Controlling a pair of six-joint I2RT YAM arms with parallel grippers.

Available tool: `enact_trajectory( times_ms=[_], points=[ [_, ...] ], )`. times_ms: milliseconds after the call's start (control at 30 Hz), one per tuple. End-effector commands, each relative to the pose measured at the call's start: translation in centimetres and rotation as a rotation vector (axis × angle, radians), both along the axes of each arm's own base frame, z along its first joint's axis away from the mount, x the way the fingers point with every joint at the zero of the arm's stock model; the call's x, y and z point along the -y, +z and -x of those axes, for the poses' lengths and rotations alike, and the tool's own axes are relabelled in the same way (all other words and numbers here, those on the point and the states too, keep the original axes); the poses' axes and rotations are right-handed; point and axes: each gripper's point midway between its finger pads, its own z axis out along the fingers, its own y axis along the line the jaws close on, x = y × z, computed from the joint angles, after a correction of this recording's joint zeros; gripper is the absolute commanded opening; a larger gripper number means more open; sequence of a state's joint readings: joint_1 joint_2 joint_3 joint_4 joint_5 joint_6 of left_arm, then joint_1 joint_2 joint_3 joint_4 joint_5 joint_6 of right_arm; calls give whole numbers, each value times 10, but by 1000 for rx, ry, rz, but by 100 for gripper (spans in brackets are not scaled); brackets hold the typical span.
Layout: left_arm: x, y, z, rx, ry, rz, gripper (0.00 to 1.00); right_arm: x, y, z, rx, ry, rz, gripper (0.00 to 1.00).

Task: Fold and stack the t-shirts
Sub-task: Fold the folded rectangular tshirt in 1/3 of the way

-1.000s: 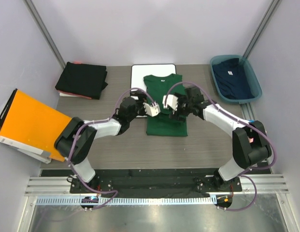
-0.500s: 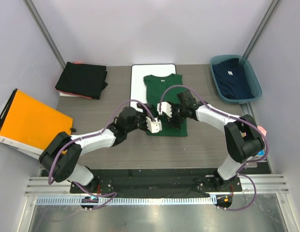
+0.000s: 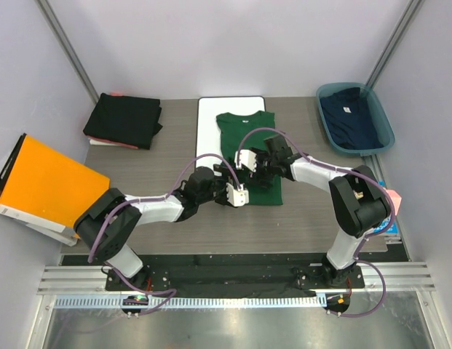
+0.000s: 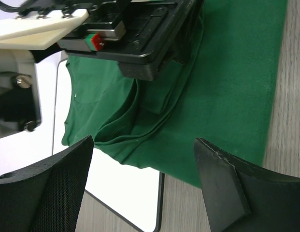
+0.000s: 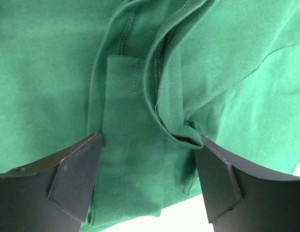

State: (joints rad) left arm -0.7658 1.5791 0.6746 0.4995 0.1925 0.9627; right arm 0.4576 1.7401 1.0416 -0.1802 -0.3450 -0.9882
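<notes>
At table (image 3: 298, 225) centre, green shirt (image 3: 244, 131) is lying, collar toward 12 o'clock, overlapping white board (image 3: 209, 123). Right gripper (image 5: 147, 140) is standing wide open, straddling a raised fold. Left gripper (image 4: 142, 145), at its 7 o'clock, is hovering wide open, empty.

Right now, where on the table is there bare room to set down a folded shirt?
Bare table between the black folded t-shirts and the white board; another between the green t-shirt and the blue bin; also the near strip in front of that shirt. Crowded mid-table, where the left gripper and right gripper hang over it.
</notes>
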Motion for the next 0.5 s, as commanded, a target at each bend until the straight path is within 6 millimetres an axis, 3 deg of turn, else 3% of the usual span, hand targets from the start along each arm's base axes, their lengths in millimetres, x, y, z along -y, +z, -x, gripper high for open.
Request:
enact_trajectory(
  times_ms=[0, 100, 233, 333, 467],
  points=[
    [14, 15, -6, 33, -8, 75, 84, -13, 21, -24, 100, -10, -33, 81],
    [14, 10, -7, 24, -6, 72, 84, -11, 20, -30, 113, -32, -25, 80],
    [15, 8, -8, 27, -4, 71, 84, -17, 41, -31, 83, -29, -50, 81],
    [15, 6, -9, 28, -3, 72, 84, -26, 49, -14, 14, -5, -90, 81],
    [18, 5, -10, 26, -4, 75, 84, -29, 41, 1, -25, 14, -82, 82]
  ],
)
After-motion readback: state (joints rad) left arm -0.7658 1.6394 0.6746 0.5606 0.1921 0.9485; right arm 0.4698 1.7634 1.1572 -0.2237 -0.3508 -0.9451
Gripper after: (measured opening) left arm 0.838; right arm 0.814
